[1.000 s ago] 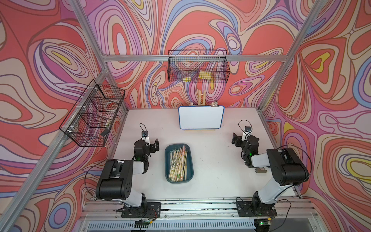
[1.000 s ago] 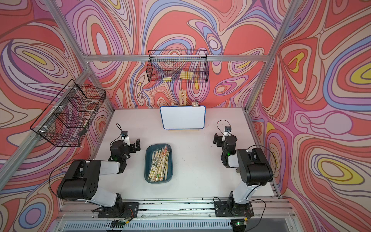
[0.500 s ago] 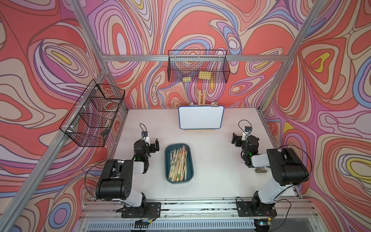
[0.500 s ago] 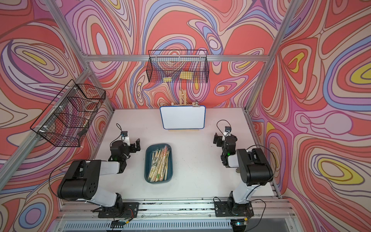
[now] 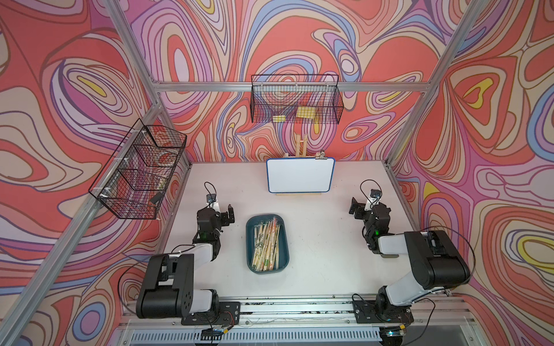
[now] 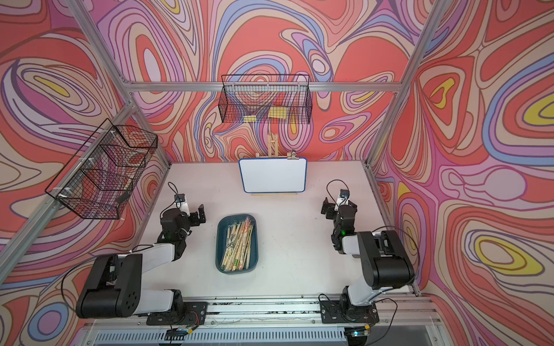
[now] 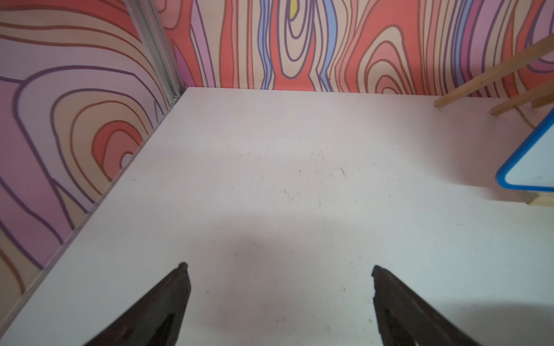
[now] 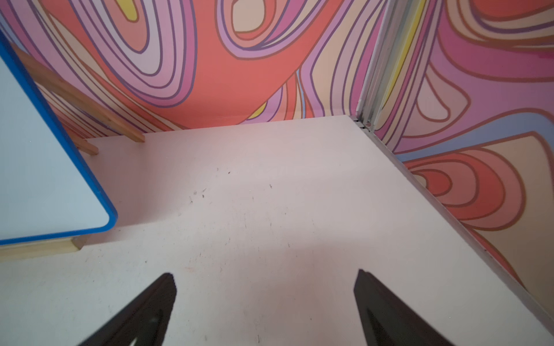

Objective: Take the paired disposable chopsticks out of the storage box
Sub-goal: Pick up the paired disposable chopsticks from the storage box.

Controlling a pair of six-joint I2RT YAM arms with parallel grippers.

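Note:
The storage box [image 5: 249, 239] [image 6: 219, 239], a dark teal tray, lies on the white table between the two arms. It holds a pile of paired disposable chopsticks [image 5: 266, 244] [image 6: 238, 244] in clear sleeves with green and orange marks. My left gripper [image 5: 223, 210] [image 6: 195, 210] hovers to the left of the box's far end, open and empty. My right gripper [image 5: 362, 207] [image 6: 332, 206] is well off to the right, also open and empty. Both wrist views show only bare table between the spread fingers of the left gripper [image 7: 278, 269] and the right gripper [image 8: 265, 274]; box and chopsticks are out of those views.
A blue-framed whiteboard [image 5: 300, 175] stands on a wooden easel at the back of the table. One black wire basket [image 5: 295, 103] hangs on the back wall, another wire basket [image 5: 141, 173] on the left frame. Patterned walls close in the table on three sides.

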